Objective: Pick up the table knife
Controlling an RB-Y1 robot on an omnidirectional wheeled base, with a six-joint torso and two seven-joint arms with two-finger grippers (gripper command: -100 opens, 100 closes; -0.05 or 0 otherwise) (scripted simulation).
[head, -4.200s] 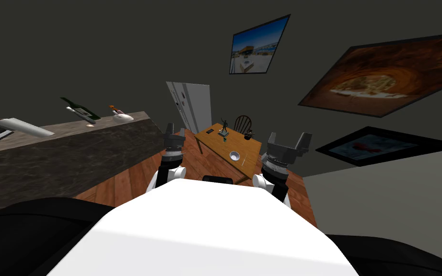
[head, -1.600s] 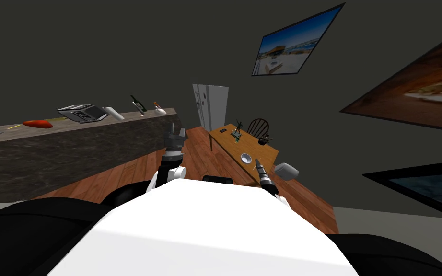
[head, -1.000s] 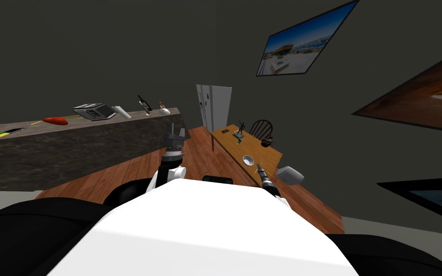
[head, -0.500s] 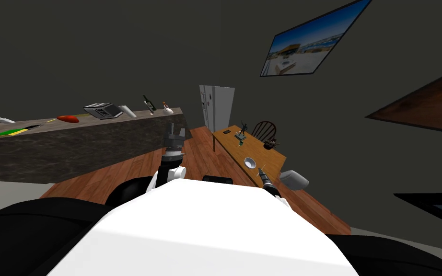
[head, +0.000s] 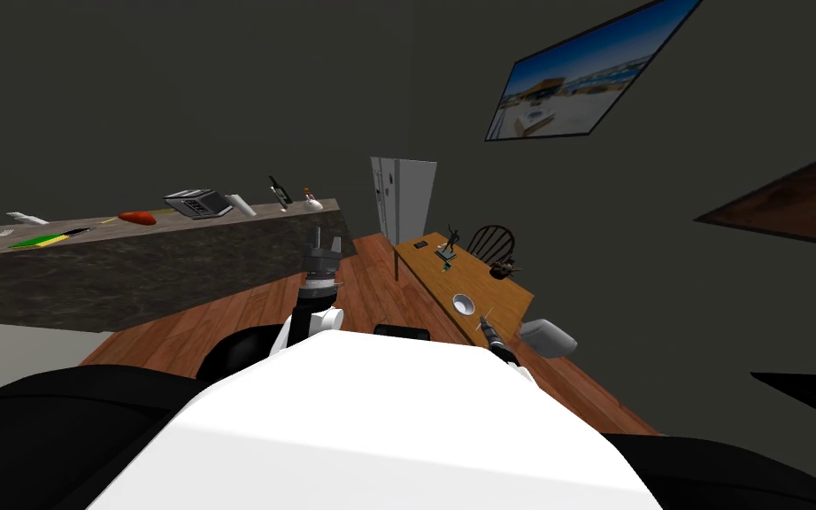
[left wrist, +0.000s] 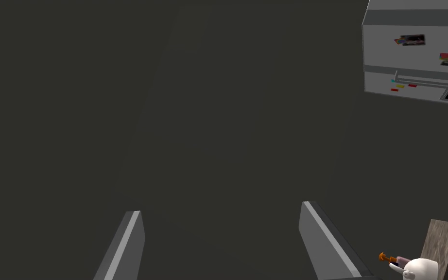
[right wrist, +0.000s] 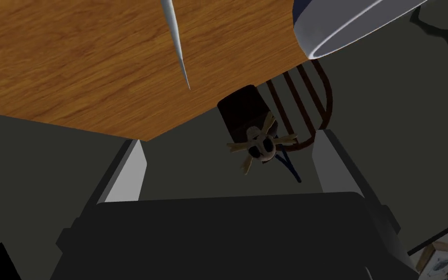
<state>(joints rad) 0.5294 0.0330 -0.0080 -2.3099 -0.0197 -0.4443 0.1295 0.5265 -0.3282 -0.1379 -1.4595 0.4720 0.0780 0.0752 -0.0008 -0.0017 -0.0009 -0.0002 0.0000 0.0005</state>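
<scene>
The right gripper (right wrist: 229, 138) points at the edge of the wooden tabletop (right wrist: 72, 63), its fingers spread with nothing between them. The table knife (right wrist: 175, 41) — a slim silver blade — lies on that tabletop near a white bowl (right wrist: 344, 24), apart from the fingers. The left gripper (left wrist: 219, 208) is held up, its fingers also spread.

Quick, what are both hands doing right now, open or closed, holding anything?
Left hand: open, holding nothing.
Right hand: open, holding nothing, near the wooden table edge.
</scene>
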